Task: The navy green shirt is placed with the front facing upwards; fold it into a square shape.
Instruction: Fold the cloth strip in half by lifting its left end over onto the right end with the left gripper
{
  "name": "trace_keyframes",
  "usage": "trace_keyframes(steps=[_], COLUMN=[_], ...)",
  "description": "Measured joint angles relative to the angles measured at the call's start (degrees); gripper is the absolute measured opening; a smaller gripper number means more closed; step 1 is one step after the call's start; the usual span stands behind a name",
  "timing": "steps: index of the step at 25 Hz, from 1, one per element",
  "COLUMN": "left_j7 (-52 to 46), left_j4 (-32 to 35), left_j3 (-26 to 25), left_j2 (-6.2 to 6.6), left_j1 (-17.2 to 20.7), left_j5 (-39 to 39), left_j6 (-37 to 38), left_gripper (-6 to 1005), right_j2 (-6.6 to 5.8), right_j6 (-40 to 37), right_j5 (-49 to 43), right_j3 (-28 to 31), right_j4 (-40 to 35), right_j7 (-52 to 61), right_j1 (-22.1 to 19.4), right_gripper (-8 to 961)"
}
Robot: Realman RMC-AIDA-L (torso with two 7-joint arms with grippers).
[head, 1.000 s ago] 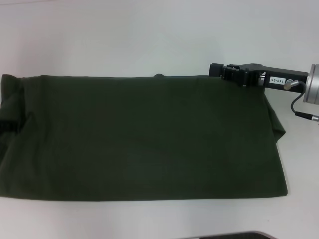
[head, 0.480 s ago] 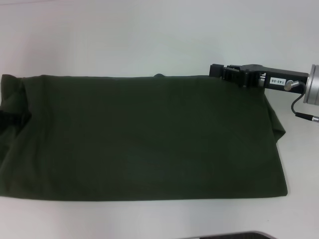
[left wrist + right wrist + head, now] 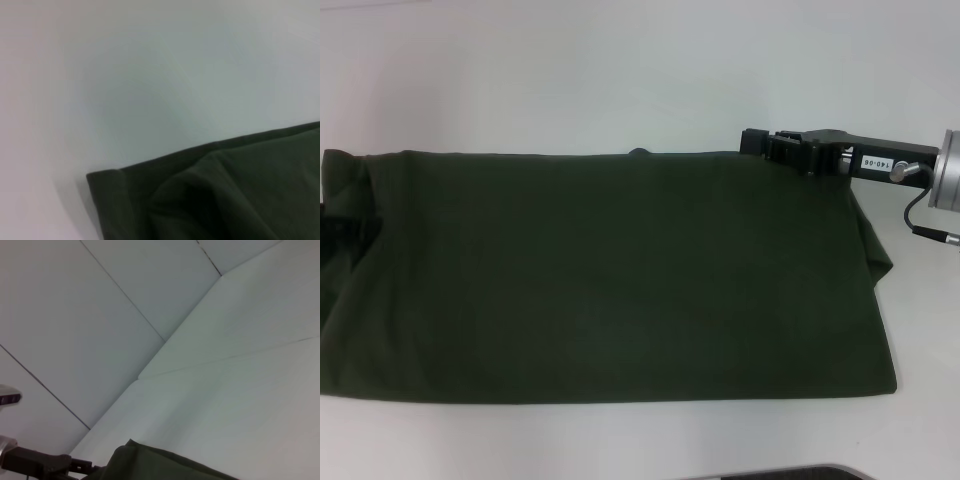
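The large dark olive-green cotton shirt (image 3: 605, 275) lies as a wide folded band across the white tabletop (image 3: 620, 80), reaching from the left edge almost to the right edge and nearer the front edge than the back; no lettering shows on its upper face, so it looks partly folded already, a long rectangle and not yet a square; the black right gripper (image 3: 790, 148) lies low at the shirt's back right corner, touching or just over the hem, and I cannot tell whether its fingers are clamped on the cloth or merely resting there; the left gripper is only just seen at the left edge of the head view, though its wrist camera looks down on a bunched corner of the shirt (image 3: 210, 195), so its fingers cannot be judged either; the risk, as I judge it, is a shallow pinch that catches only the top layer, so the layers would peel apart on lifting; the loose fold hanging off the right side could drag and crease; one corner carried alone would likely skew the fold and leave the edges unmatched
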Motion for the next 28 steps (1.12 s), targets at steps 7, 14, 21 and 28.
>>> trace_keyframes(steps=[7,14,21,28], left_j7=[-0.5,-0.6,-0.1,0.3], left_j4=[0.8,1.8,2.0,2.0], left_j3=[0.1,0.3,0.6,0.8], left_j2=[0.21,0.26,-0.11,-0.58], left_j1=[-0.6,-0.8,-0.5,-0.3], left_j5=[-0.6,-0.7,-0.7,-0.5], left_j6=[0.5,3.3,4.5,3.5], left_gripper=[887,886,886,886], right_j2=[0.00,0.00,0.00,0.00], right_j6=[0.0,0.2,0.3,0.3], right_j5=[0.0,0.0,0.0,0.0], right_j3=[0.0,0.0,0.0,0.0], right_j4=[-0.1,-0.1,0.0,0.0], right_j7=[0.1,0.1,0.0,0.0], right_j1=[0.0,0.0,0.0,0.0], right_gripper=[79,80,79,80])
